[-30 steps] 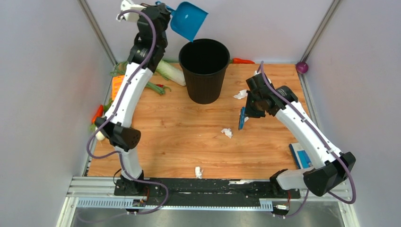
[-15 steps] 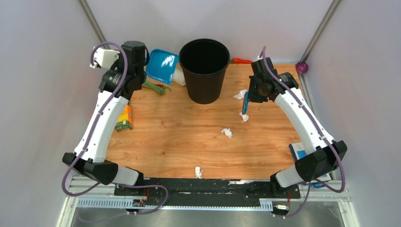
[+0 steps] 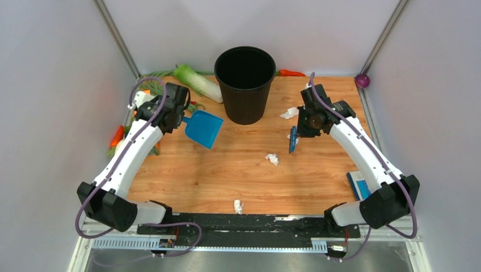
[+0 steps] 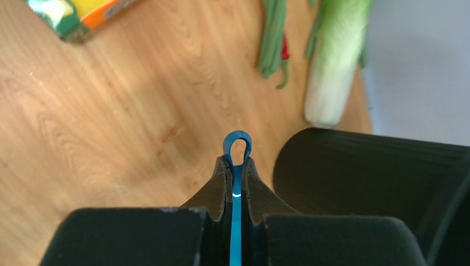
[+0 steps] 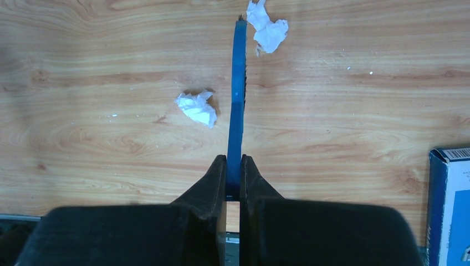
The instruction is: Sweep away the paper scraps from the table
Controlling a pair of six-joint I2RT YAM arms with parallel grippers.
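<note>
My left gripper [image 3: 180, 118] is shut on the handle of the blue dustpan [image 3: 203, 128], which is held well above the table [image 3: 227, 175] left of the black bin [image 3: 245, 85]. The left wrist view shows the handle loop [image 4: 237, 145] between my fingertips. My right gripper [image 3: 300, 129] is shut on a thin blue brush [image 3: 292, 140], seen edge-on in the right wrist view [image 5: 237, 100]. Paper scraps lie by the bin [image 3: 289, 113], mid-table [image 3: 273, 159] and near the rail [image 3: 239, 206]. Two show beside the brush: one [image 5: 268, 25] at its tip, one [image 5: 197, 107] to its left.
A cabbage [image 3: 197, 82], green beans [image 4: 271, 39] and a carton [image 4: 83, 14] lie at the back left. A blue box [image 3: 359, 184] sits at the right edge. A purple ball [image 3: 362, 80] is at the back right corner. The black rail [image 3: 249, 222] runs along the near edge.
My left arm swung the dustpan from high up beside the bin down over the table left of it. My right arm moved the brush toward the back, then slightly nearer; the scrap by its tip is now mostly hidden.
</note>
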